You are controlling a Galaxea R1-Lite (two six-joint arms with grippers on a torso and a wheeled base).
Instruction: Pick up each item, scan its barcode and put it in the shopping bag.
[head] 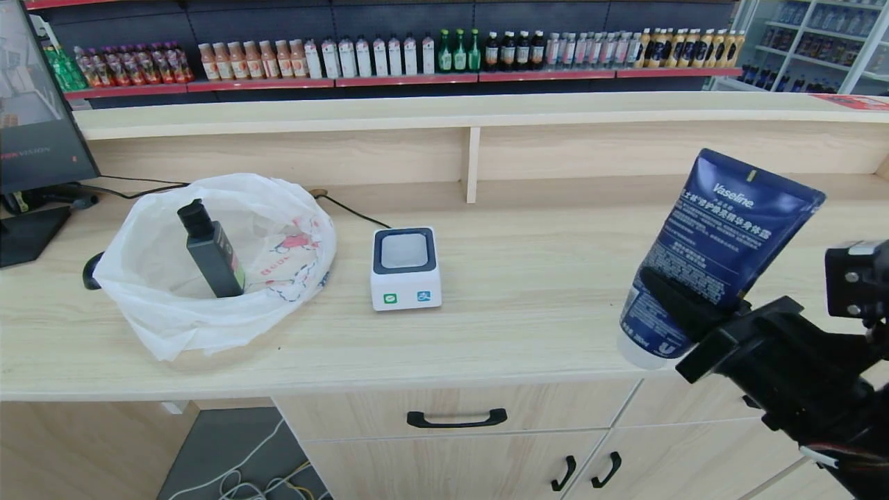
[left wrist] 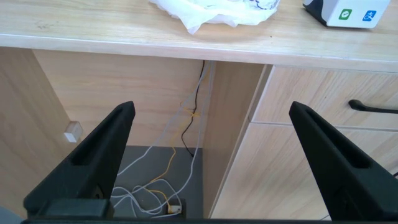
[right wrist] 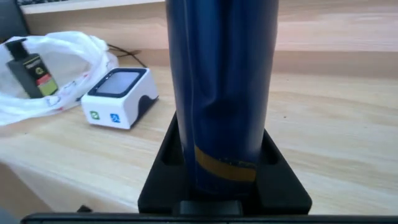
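Right fingers (head: 677, 295) clamped on the blue tube (head: 729, 236), lower right of the frame. Tube is tilted, cap end down over the table's (head: 528, 298) front edge. Left fingers (left wrist: 102, 155) spread wide, holding nothing, below the table front. Scanner (head: 405, 267) centre frame. The shopping bag (head: 278, 243) sits left of it, black bottle (head: 212, 257) standing inside.

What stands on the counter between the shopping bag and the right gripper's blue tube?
The white barcode scanner, touching neither shopping bag nor blue tube; the head view shows it.
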